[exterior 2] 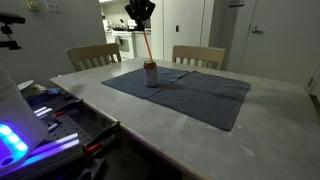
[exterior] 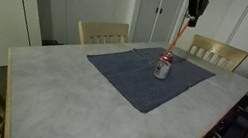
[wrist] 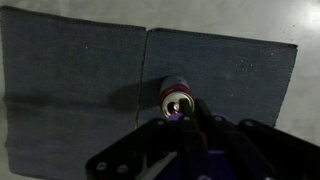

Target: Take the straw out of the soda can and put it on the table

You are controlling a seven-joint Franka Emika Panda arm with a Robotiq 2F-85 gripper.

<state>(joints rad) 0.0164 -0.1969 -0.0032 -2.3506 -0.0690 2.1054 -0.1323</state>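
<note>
The soda can [exterior: 163, 68] stands upright on a dark blue cloth mat [exterior: 124, 71] on the grey speckled table [exterior: 69, 95]. It also shows in an exterior view [exterior 2: 151, 76] and, from above, in the wrist view [wrist: 177, 102]. The red straw [exterior: 179, 40] slants up from the can's top to my gripper [exterior: 197, 8], which is high above the can and shut on the straw's upper end. The straw [exterior 2: 146, 46] and gripper [exterior 2: 140, 14] show in both exterior views. In the wrist view my dark fingers [wrist: 186, 126] hang over the can, and the straw is hard to make out.
Two wooden chairs [exterior: 103, 32] [exterior: 218, 53] stand at the table's far side. The mat [exterior 2: 190, 90] covers the far middle of the table. Equipment with cables and lights [exterior 2: 30, 120] sits beside the table edge.
</note>
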